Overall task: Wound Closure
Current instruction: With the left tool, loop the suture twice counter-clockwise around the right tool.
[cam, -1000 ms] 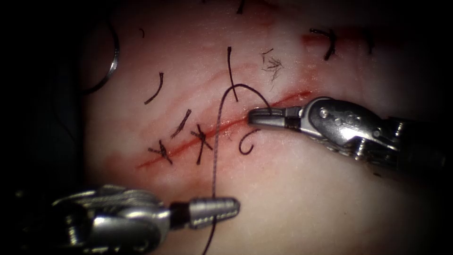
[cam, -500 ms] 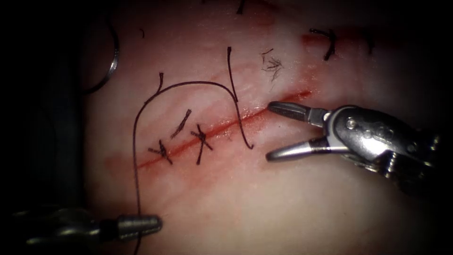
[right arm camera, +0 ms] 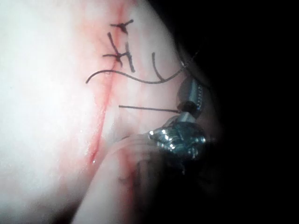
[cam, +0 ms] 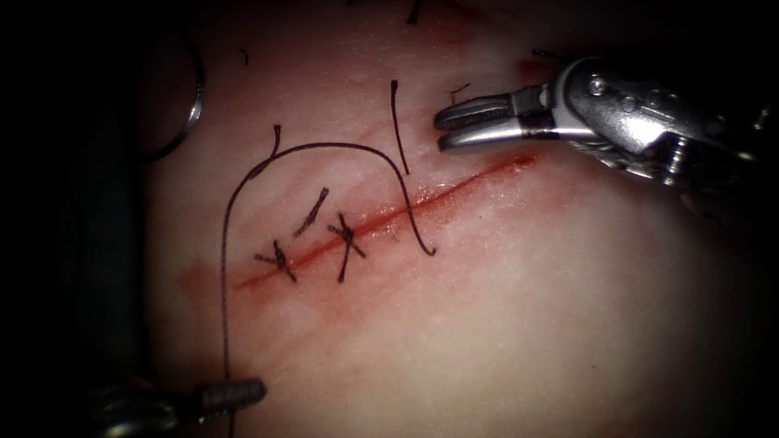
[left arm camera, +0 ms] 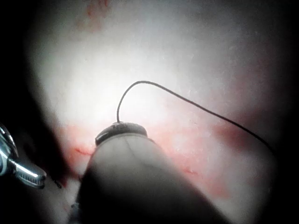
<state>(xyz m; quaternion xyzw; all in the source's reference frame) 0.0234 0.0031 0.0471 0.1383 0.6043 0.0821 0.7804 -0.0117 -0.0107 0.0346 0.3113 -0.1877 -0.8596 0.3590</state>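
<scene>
The cut (cam: 454, 185) runs slantwise across the tissue (cam: 519, 324), with two knotted stitches (cam: 347, 243) at its lower left end. My left tool (cam: 231, 395), low at the left, is shut on the thread (cam: 225, 308). From its jaws the thread climbs, arches over the stitches and crosses the cut. It ends in a short free tail (cam: 428, 250) on the right side. The same thread (left arm camera: 187, 100) leaves my left tool's tip (left arm camera: 121, 131). My right tool (cam: 442, 131) hovers beyond the cut, its jaws slightly open and holding nothing. A curved silvery needle (cam: 195, 101) lies at the tissue's left edge, out of the tissue.
Several cut ends of thread (cam: 398, 122) lie loose on the tissue beyond the cut. Another stitch (cam: 565, 77) sits behind my right tool's wrist. Red fluid stains the cut's edges (right arm camera: 100, 121). The two stitches (right arm camera: 119, 46) also appear in the right wrist view.
My right tool let go of the thread, opened wide, then rose beyond the cut with its jaws nearly closed. My left tool drew the thread down and left, leaving a short tail.
</scene>
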